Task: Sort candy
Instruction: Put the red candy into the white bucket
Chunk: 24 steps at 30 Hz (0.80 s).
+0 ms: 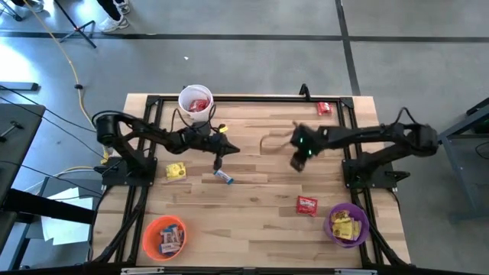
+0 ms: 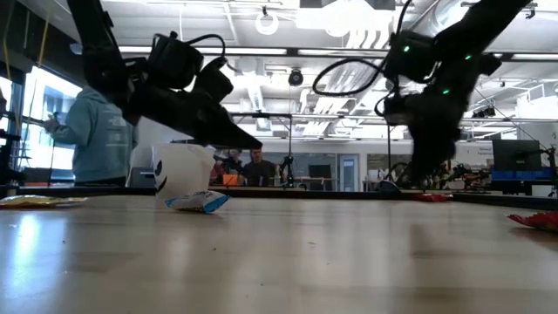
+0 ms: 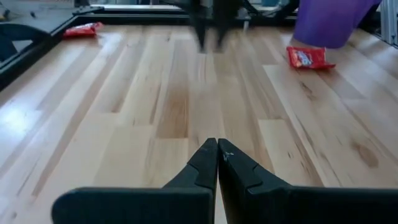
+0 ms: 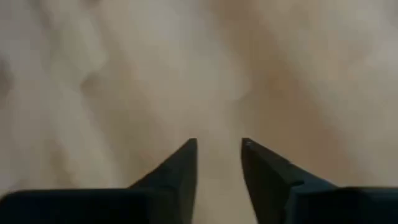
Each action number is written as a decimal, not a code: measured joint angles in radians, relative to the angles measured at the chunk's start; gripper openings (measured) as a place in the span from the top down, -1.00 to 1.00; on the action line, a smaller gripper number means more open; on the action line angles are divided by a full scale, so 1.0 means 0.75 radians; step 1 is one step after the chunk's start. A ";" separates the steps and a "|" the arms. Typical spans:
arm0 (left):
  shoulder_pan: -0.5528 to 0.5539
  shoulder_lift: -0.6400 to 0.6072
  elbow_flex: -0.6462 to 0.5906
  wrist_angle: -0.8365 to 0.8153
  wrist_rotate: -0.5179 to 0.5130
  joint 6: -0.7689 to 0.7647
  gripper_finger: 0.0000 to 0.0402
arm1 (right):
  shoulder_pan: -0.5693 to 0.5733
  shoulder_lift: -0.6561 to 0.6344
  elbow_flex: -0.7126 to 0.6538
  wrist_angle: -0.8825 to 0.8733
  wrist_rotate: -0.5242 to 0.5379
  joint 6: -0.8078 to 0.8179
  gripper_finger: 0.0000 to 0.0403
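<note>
**Q:** Candy positions on the table (image 1: 252, 191), by the clock from its middle?

**A:** A blue-and-white bar (image 1: 223, 176) is seen near the middle, toward nine o'clock, just beneath the left gripper (image 1: 218, 163). A yellow packet (image 1: 176, 171) lies farther out at nine, close to the left frame rail. One red packet (image 1: 307, 204) lies at four o'clock, beside the purple cup (image 1: 348, 224), and another red packet (image 1: 323, 109) sits at one o'clock, at the far edge. More candy is held in the white cup (image 1: 195, 101) at eleven, the orange cup (image 1: 164, 236) at seven and the purple cup at five.

**Q:** How are the grippers set?

**A:** The left gripper's fingers are pressed together with nothing between them, as shown in its wrist view (image 3: 217, 152). The right gripper (image 1: 299, 162) is held above bare wood at two o'clock; its fingers (image 4: 183, 163) are parted, with nothing gripped.

**Q:** Where is open room found?

**A:** Bare board is seen between the two grippers and along the near edge between the orange and purple cups. In the low view, a person (image 2: 94, 139) is seen in the room beyond the far edge.
</note>
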 joint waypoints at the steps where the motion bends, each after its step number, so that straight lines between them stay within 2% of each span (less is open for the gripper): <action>1: 0.000 0.008 0.000 0.015 0.000 -0.002 1.00 | 0.062 0.000 0.000 -0.029 -0.012 0.038 0.38; 5: 0.000 0.019 0.001 0.059 0.000 -0.024 1.00 | 0.319 0.000 0.000 -0.113 -0.016 0.204 0.12; 8: -0.001 0.019 0.001 0.059 0.000 -0.027 1.00 | 0.506 0.000 0.001 -0.133 -0.016 0.313 0.00; 11: -0.001 0.019 0.001 0.062 0.000 -0.025 1.00 | 0.667 0.000 0.001 -0.115 -0.002 0.414 -0.06; 15: -0.001 0.019 0.001 0.062 0.000 -0.027 1.00 | 0.848 0.013 0.002 -0.047 0.088 0.501 -0.08; 19: -0.001 0.019 0.001 0.062 0.000 -0.027 1.00 | 0.954 0.078 0.002 -0.014 0.175 0.550 -0.08; 24: -0.001 0.019 0.001 0.061 0.000 -0.044 1.00 | 0.996 0.206 0.051 -0.016 0.179 0.516 -0.08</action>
